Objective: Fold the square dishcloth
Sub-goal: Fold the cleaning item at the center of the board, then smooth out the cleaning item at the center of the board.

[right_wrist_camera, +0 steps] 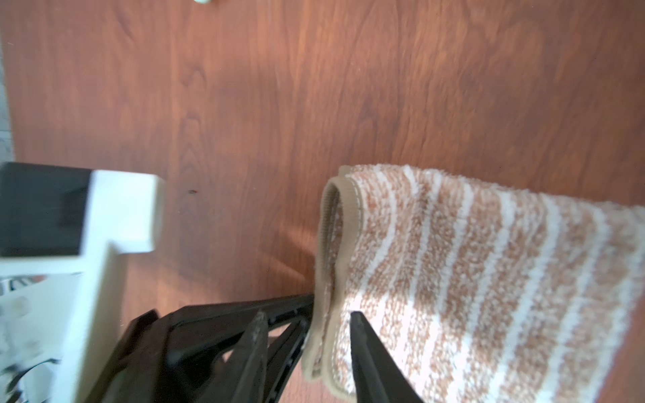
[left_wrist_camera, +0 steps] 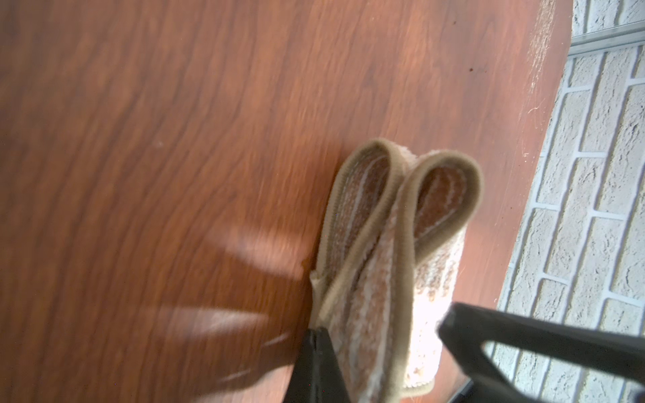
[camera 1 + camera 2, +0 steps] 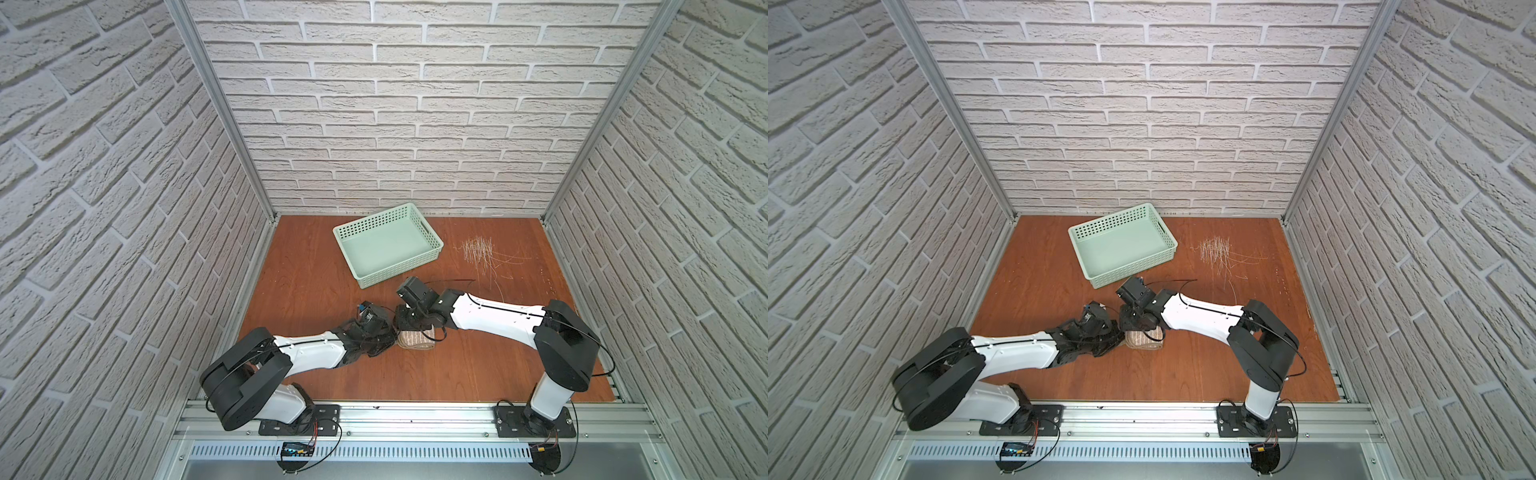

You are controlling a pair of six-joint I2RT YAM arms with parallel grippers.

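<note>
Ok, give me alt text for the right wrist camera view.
A folded striped dishcloth lies on a wooden table, its edged end between the right gripper's open fingers. The left arm, blurred, is close beside it.

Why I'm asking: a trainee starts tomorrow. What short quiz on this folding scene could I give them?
1. True or false: the square dishcloth lies spread out in a single flat layer.
2. The mint-green basket stands: A) on the cloth; B) behind the cloth, apart from it; C) upside down.
3. Which tool is clamped on the cloth, and how do the other tool's jaws stand?

Key
1. False: it is folded into several layers.
2. B.
3. The left tool is clamped on it. The right tool has its jaws parted around the cloth's edge.
</note>
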